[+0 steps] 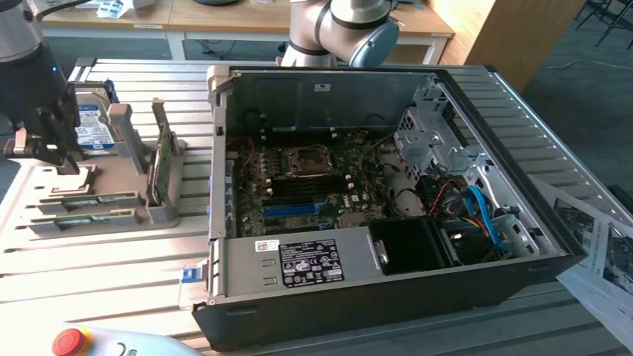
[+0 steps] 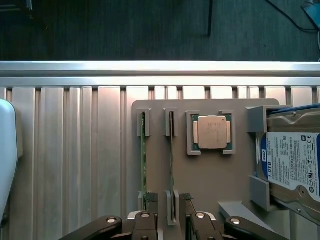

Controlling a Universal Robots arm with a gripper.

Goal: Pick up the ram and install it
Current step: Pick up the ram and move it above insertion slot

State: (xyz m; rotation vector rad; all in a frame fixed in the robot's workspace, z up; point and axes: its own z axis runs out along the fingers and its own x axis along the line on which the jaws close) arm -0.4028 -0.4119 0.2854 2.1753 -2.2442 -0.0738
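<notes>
One slim ram (standing edge-on).

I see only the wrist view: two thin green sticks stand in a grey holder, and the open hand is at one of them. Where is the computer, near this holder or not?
Observer: Near. An open computer case lies at the exterior view's right of the grey holder.
Operator: Is its inside open to reach from above?
Observer: Yes, the side panel is off, and the motherboard faces up.
Operator: Does something tall stand on the holder?
Observer: A broader green card stands upright at the holder's edge nearest the case.
</notes>
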